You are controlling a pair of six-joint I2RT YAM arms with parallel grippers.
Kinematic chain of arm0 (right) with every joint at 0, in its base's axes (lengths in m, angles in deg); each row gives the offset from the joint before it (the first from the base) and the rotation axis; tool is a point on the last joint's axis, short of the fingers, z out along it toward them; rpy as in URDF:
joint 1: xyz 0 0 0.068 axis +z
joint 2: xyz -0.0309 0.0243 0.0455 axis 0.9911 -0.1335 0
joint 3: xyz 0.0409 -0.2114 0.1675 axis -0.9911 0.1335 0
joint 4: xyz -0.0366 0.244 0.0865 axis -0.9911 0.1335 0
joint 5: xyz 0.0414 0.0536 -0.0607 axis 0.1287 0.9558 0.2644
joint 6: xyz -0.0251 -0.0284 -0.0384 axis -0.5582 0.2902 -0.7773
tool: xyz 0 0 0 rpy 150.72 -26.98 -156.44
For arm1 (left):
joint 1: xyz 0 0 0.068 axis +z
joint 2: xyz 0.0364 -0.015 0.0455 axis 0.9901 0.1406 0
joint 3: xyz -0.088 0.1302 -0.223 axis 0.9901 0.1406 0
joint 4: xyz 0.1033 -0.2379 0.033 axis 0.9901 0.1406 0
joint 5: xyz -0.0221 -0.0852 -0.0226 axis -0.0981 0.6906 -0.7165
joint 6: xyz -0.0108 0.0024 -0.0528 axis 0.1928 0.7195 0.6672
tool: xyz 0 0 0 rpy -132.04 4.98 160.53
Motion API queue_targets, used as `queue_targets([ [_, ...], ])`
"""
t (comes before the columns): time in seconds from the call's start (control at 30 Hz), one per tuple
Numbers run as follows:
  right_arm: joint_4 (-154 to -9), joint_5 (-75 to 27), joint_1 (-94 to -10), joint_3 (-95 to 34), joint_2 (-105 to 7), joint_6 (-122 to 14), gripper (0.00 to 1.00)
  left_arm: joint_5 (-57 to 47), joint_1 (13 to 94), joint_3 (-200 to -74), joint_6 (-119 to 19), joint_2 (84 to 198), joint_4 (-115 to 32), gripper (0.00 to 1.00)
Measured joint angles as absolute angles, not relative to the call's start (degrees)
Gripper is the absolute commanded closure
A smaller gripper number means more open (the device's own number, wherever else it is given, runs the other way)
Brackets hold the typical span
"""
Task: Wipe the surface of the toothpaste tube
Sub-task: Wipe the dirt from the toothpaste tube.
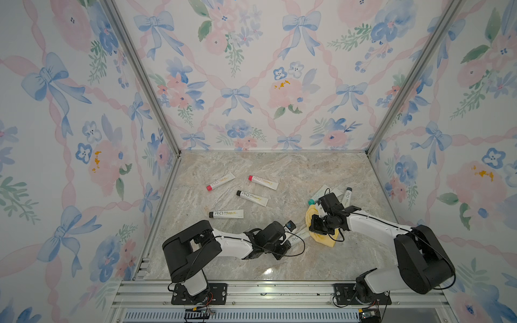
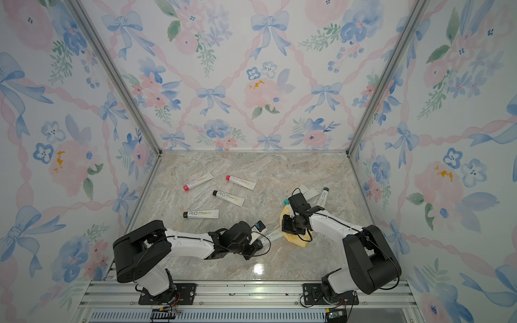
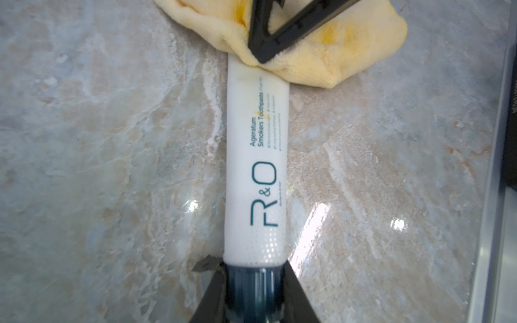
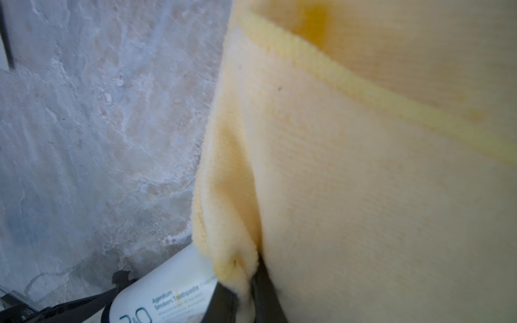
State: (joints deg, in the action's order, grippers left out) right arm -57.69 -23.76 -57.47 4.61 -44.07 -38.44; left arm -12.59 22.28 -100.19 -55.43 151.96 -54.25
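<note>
A white toothpaste tube (image 3: 256, 156) with a dark blue cap lies flat on the marble table (image 1: 251, 263). My left gripper (image 3: 253, 268) is shut on its cap. A yellow cloth (image 3: 321, 56) covers the tube's far crimped end, and my right gripper (image 4: 246, 290) is shut on a fold of that cloth, pressing it down there. In both top views the tube (image 1: 298, 237) (image 2: 272, 237) spans between the left gripper (image 1: 289, 242) and the cloth (image 1: 327, 240) under the right gripper (image 1: 315, 231). A faint yellow mark shows on the tube's printed side.
Several other tubes lie further back: two red-capped (image 1: 220, 181) (image 1: 263, 182) and two black-capped (image 1: 252, 198) (image 1: 226, 214). More tubes (image 1: 321, 194) (image 1: 347, 195) sit behind the right arm. Floral walls close in three sides; an aluminium rail (image 1: 251, 290) runs along the front.
</note>
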Motion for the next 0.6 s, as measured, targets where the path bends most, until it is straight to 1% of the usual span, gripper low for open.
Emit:
queue_targets([
  [0.17, -57.71, -26.12, -53.51, 4.61, -43.18, -36.82, 0.88, -12.59, 22.28, -100.21, -55.43, 151.96, -54.22, 0.77],
  [0.37, -57.93, -25.16, -47.35, 4.61, -42.13, -32.91, 0.87, -12.59, 22.28, -100.47, -55.45, 152.0, -53.77, 0.76],
  [0.5, -58.1, -24.57, -47.61, 4.61, -42.56, -32.43, 0.88, -12.62, 22.28, -100.54, -55.45, 152.0, -53.63, 0.76],
  [0.6, -58.1, -22.52, -50.1, 4.61, -43.09, -32.95, 0.88, -12.64, 22.28, -100.54, -55.45, 152.0, -53.63, 0.76],
])
